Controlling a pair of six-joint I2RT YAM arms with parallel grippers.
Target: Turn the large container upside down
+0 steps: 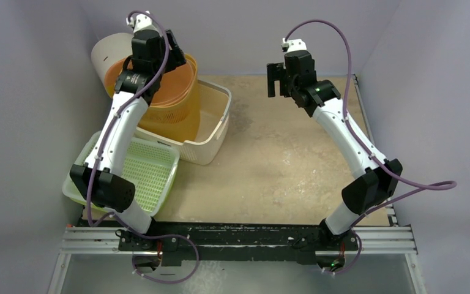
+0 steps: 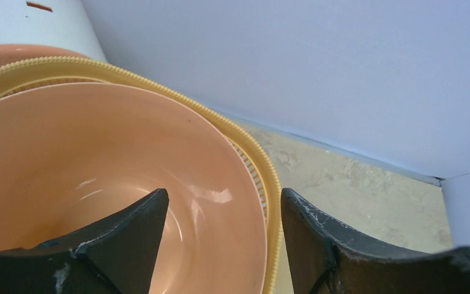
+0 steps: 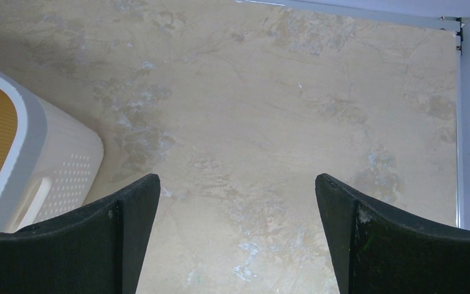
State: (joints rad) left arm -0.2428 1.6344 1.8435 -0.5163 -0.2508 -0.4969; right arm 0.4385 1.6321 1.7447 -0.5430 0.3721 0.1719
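My left fingers (image 2: 221, 202) are partly open and grip nothing. The left wrist view shows one finger inside a smooth peach plastic bowl (image 2: 98, 159) and the other outside the ribbed yellow rim around it. Can't tell if either finger touches.

Only the top view shows that this rim belongs to the tall orange slatted plastic container (image 1: 174, 101). It sits upright, slightly tilted, in a cream rectangular perforated plastic basket (image 1: 211, 138) at the far left of the bench (image 1: 281, 159). A white cylinder (image 1: 110, 52) stands behind it against the wall; the left wrist view catches just its edge.

A light green perforated plastic basket (image 1: 153, 168) sits near left, under my left arm, in the top view only.

My right fingers (image 3: 237, 184) are wide open and hold nothing, hanging over bare bench. The right wrist view shows the cream basket's corner and handle slot on its left.
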